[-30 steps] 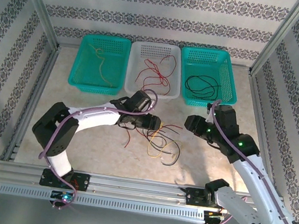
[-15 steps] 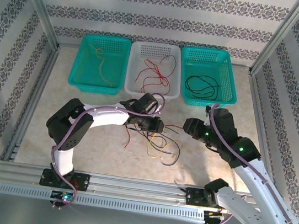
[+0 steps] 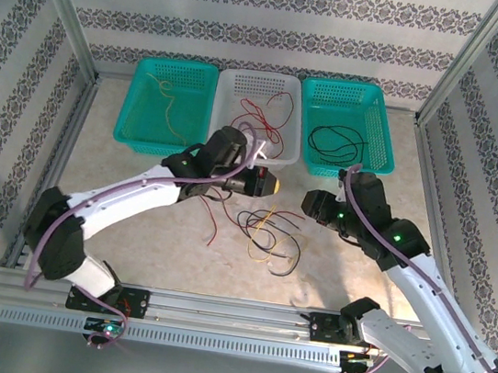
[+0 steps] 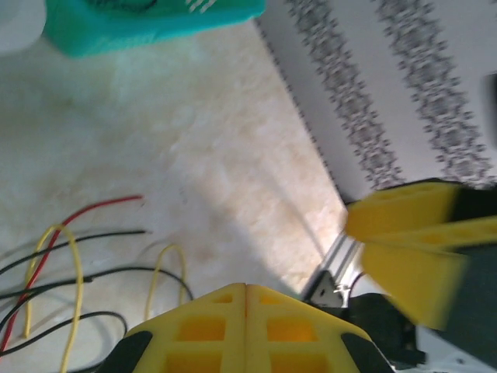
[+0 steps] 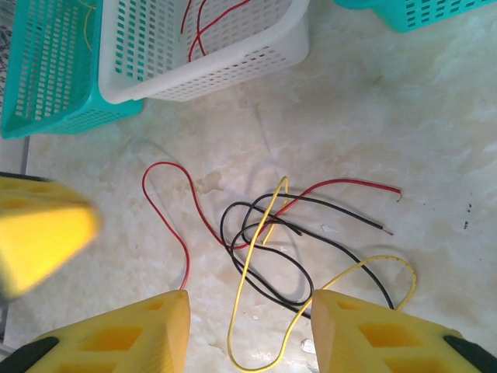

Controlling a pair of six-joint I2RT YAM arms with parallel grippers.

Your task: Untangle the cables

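The cables point(image 3: 265, 235) lie in a loose tangle of red, black and yellow strands on the table between the arms. In the right wrist view a red cable point(image 5: 167, 210), a black cable point(image 5: 264, 256) and a yellow cable point(image 5: 250, 264) cross each other. My right gripper point(image 5: 248, 334) hangs open above them, touching none. My left gripper point(image 3: 271, 184) hovers just behind the tangle, near the white basket. Its fingers point(image 4: 210, 326) are pressed together, with no strand visible between them. Cable ends point(image 4: 101, 233) lie below it.
Three baskets stand along the back: a teal one point(image 3: 140, 106) holding a yellow wire, a white one point(image 3: 252, 150) with red wires, and a teal one point(image 3: 376, 139) with a black wire. Metal frame rails point(image 3: 212, 316) border the table.
My left gripper has shut and risen from the tangle toward the white basket, its arm stretching out. The right gripper has barely moved and stays open.
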